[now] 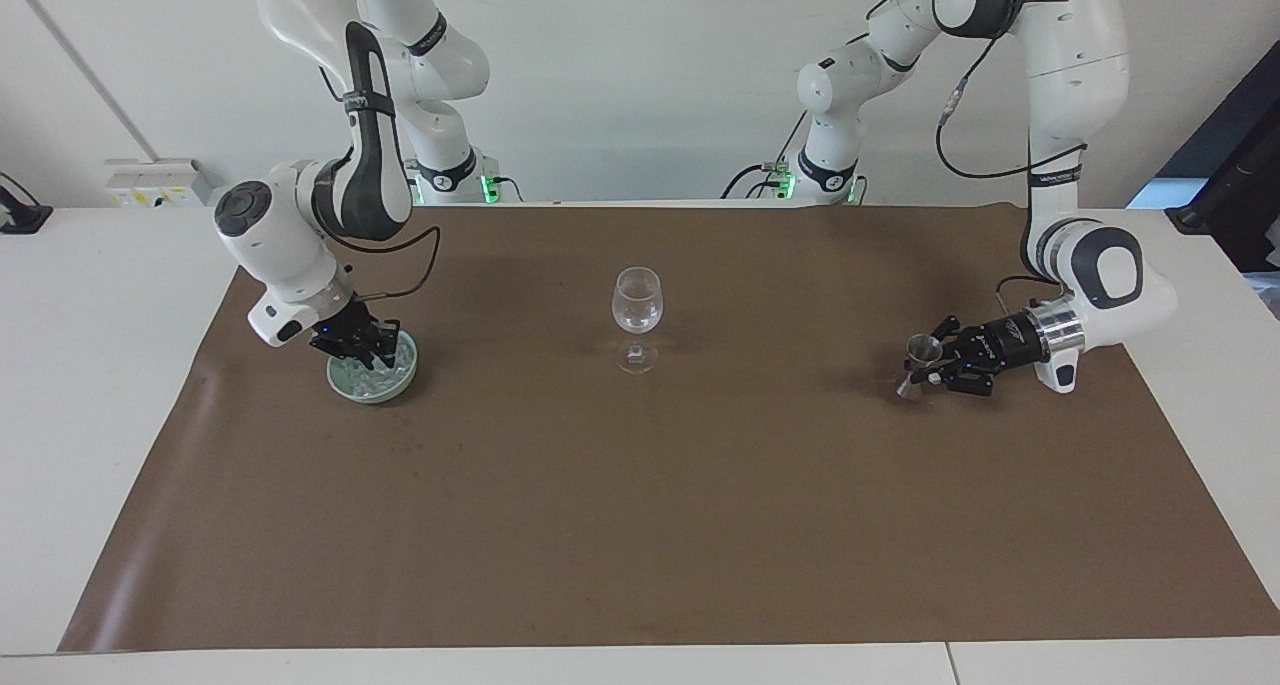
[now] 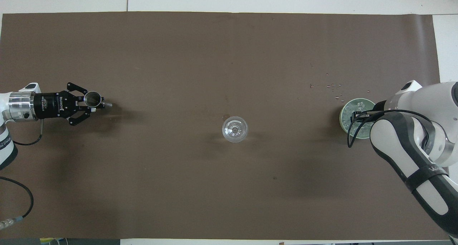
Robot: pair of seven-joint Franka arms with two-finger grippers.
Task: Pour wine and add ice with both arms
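High facing camera, steep overhead camera, both sharing brown mat (image 1: 640,525)

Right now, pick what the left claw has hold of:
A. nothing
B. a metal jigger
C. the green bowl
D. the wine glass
B. The left claw is shut on the metal jigger, low over the brown mat toward the left arm's end.

Right tool (image 1: 372,349) hides part of the ice (image 1: 385,375) at the frame's left; whether it grips a chunk cannot be told. Overhead, both arms are cut off by frame edges.
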